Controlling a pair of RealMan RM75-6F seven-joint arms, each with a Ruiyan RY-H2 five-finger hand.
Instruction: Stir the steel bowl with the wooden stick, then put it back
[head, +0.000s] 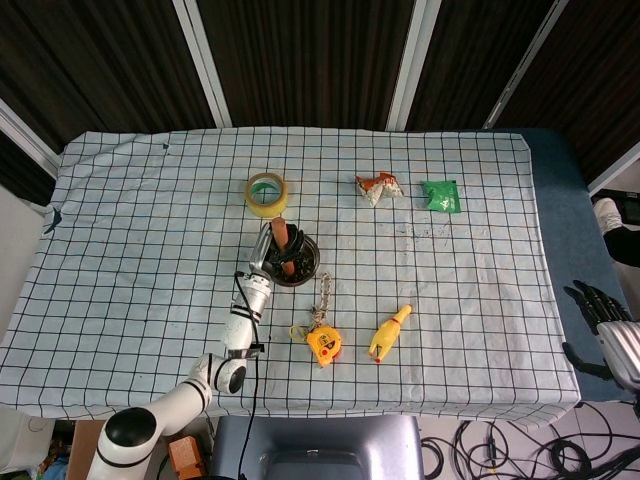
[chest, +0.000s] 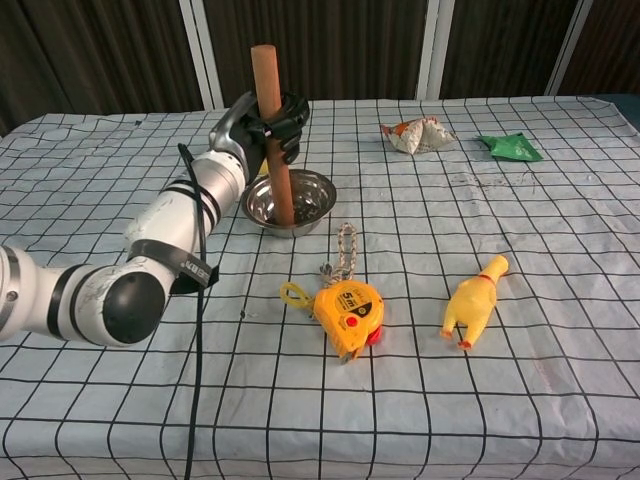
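A brown wooden stick (chest: 272, 130) stands nearly upright with its lower end inside the steel bowl (chest: 308, 204), near the bowl's middle. My left hand (chest: 267, 124) grips the stick around its middle, above the bowl. From the head view the stick (head: 281, 235) shows end-on over the bowl (head: 304, 266), with the left hand (head: 278, 252) wrapped around it. My right hand (head: 598, 318) hangs off the table's right edge, fingers spread and holding nothing.
A yellow tape roll (head: 265, 193) lies just behind the bowl. A yellow tape measure (chest: 349, 313) with a cord sits in front of it, and a rubber chicken (chest: 474, 303) lies to the right. A crumpled wrapper (chest: 416, 134) and green packet (chest: 512, 147) lie far right.
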